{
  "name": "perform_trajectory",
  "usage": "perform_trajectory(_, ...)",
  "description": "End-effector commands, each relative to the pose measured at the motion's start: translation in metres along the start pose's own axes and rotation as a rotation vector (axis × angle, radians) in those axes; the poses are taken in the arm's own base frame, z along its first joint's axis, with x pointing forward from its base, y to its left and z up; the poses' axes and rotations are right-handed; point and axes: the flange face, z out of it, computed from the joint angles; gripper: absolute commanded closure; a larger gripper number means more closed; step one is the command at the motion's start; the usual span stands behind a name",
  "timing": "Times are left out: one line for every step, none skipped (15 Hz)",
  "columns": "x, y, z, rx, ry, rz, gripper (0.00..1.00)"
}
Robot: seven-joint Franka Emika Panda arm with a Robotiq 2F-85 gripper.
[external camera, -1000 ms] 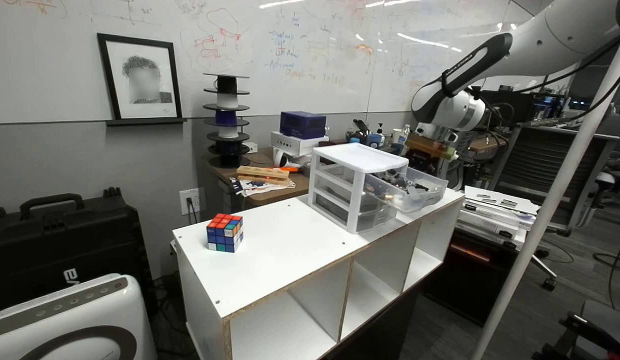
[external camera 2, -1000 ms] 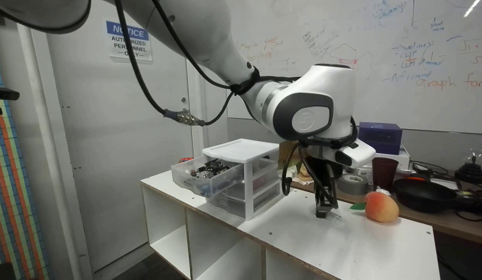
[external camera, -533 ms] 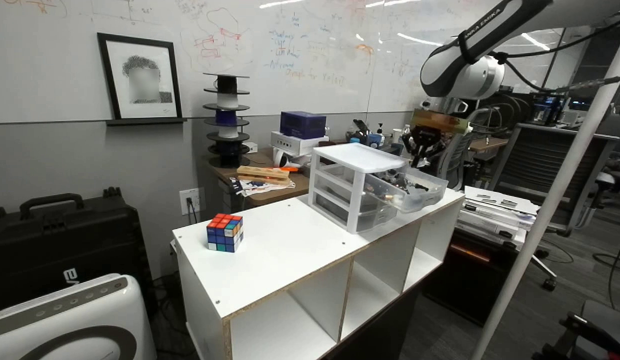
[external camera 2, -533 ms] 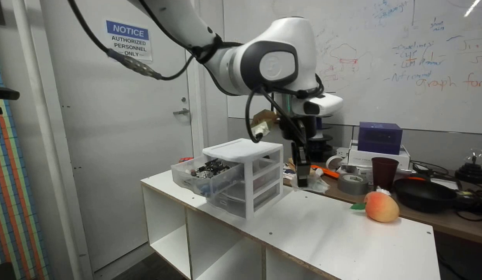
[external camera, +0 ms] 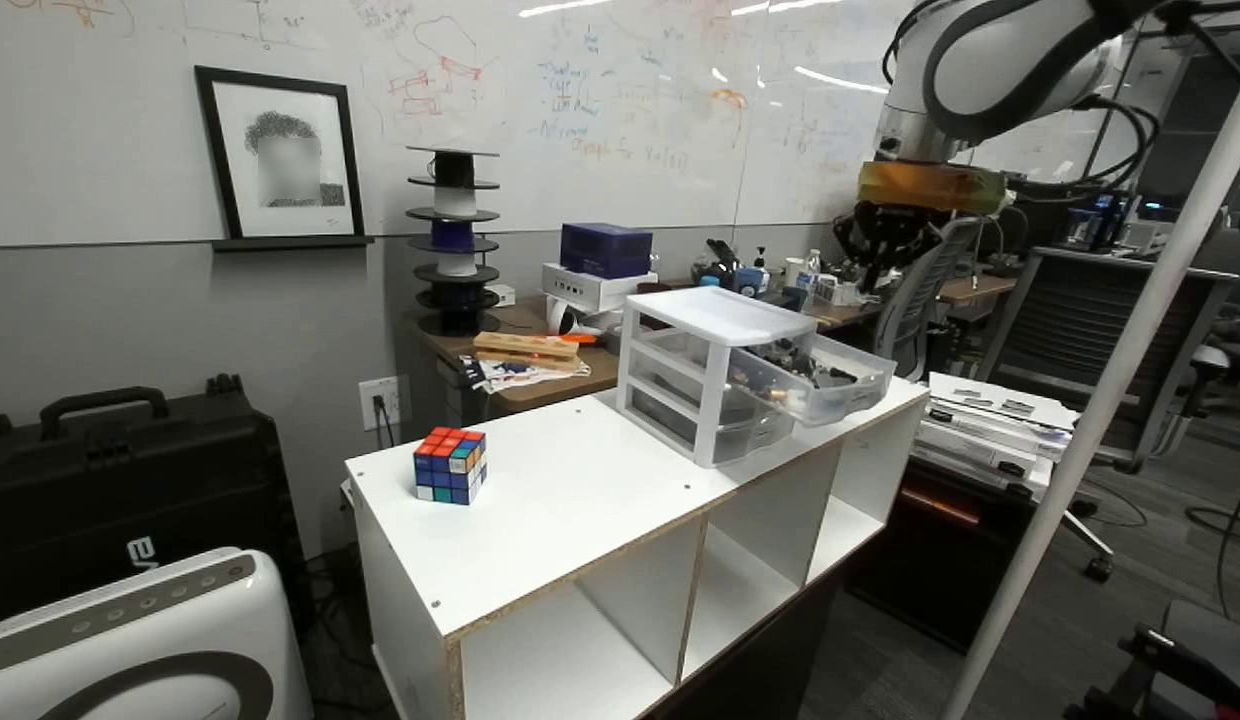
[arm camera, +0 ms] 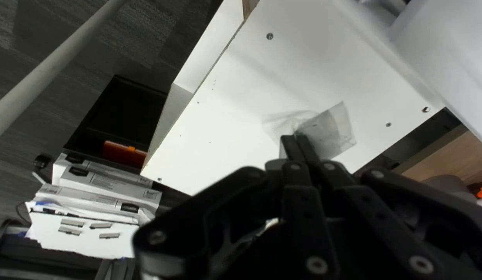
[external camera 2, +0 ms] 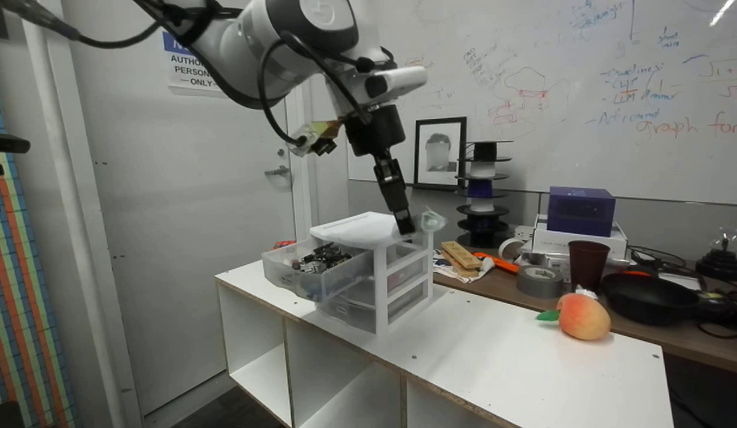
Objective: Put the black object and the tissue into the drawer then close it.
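Note:
My gripper (arm camera: 294, 137) is shut on the crumpled, see-through tissue (arm camera: 329, 130), which spreads beyond the fingertips. In an exterior view the gripper (external camera 2: 406, 229), tilted, hangs just in front of or above the top of the white-framed drawer unit (external camera 2: 368, 228), with the tissue (external camera 2: 432, 220) at its right. The upper translucent drawer (external camera 2: 288, 279) is pulled out and holds dark and metallic small parts (external camera 2: 324, 258); it also shows in an exterior view (external camera: 858, 398). I cannot pick out the black object among those parts. In that view the tissue is too small to tell.
The unit stands on a white shelf top (external camera 2: 493, 356). A peach (external camera 2: 584, 316) lies at one end and a Rubik's cube (external camera: 449, 466) at the other. A desk behind holds tape (external camera 2: 539, 280), a cup (external camera 2: 587, 265) and a pan (external camera 2: 648, 297). A pole (external camera: 1110, 400) stands nearby.
My gripper has lifted the tissue off the shelf top. It has moved up and across toward the drawer unit and tilted. The drawer unit has not moved.

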Motion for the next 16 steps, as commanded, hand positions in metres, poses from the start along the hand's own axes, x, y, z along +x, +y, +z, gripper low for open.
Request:
perform_trajectory(-0.046,0.021,-0.065,0.057,0.088,-0.044,1.0)
perform_trajectory(-0.06,0.022,-0.08,0.08,0.092,-0.078,1.0)
perform_trajectory(-0.076,0.023,-0.095,0.109,0.084,-0.119,1.0)
perform_trajectory(-0.093,0.024,-0.109,0.135,0.085,-0.153,1.0)
perform_trajectory(-0.107,0.021,-0.118,0.16,0.086,-0.195,1.0)
perform_trajectory(-0.117,0.015,-0.119,0.204,0.073,-0.233,1.0)
perform_trajectory(-0.125,0.012,-0.12,0.23,0.055,-0.247,1.0)
perform_trajectory(-0.13,0.01,-0.116,0.259,0.035,-0.255,1.0)
perform_trajectory(-0.134,0.01,-0.113,0.282,0.027,-0.268,1.0)
perform_trajectory(-0.135,0.015,-0.109,0.305,0.026,-0.275,1.0)
perform_trajectory(-0.138,0.024,-0.104,0.319,0.008,-0.271,1.0)
perform_trajectory(-0.137,0.022,-0.098,0.338,-0.018,-0.265,1.0)
perform_trajectory(-0.136,0.026,-0.092,0.353,-0.048,-0.26,1.0)
perform_trajectory(-0.136,0.028,-0.087,0.372,-0.084,-0.256,1.0)
perform_trajectory(-0.134,0.03,-0.082,0.386,-0.117,-0.251,1.0)
perform_trajectory(-0.131,0.031,-0.075,0.404,-0.137,-0.243,1.0)
